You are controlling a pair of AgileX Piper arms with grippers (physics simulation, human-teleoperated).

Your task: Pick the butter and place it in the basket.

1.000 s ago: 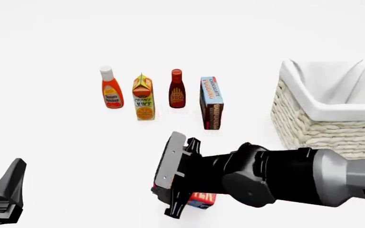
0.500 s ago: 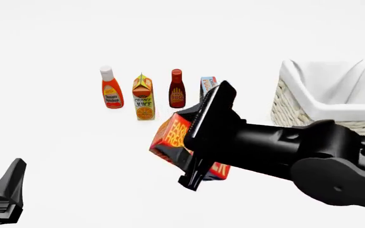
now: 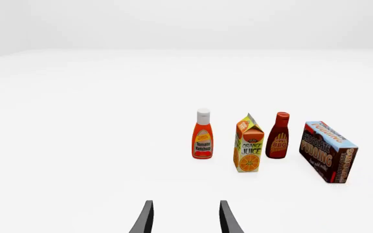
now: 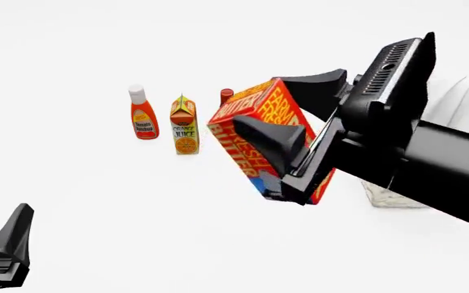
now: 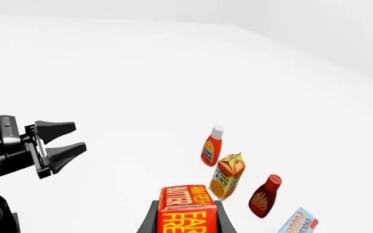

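My right gripper (image 4: 277, 116) is shut on the butter (image 4: 259, 131), a red-orange box with yellow lettering, and holds it tilted high above the table, left of the basket. The butter also shows in the right wrist view (image 5: 186, 211) between the fingers (image 5: 149, 221). The basket is mostly hidden behind the right arm; only a bit of white cloth lining (image 4: 463, 97) and a strip of wicker (image 4: 391, 199) show. My left gripper (image 4: 7, 250) is open and empty, low at the near left; it also shows in the left wrist view (image 3: 185, 218) and the right wrist view (image 5: 60, 141).
A tomato ketchup bottle (image 4: 143, 115), an orange juice carton (image 4: 184, 126) and a BBQ sauce bottle (image 4: 226, 94) stand in a row at the back. The chocolate pudding box (image 3: 328, 151) stands right of them, hidden in the front view by the butter.
My right gripper has lifted the butter from the table near the front and carried it up and to the right, toward the basket. The left arm has not moved.
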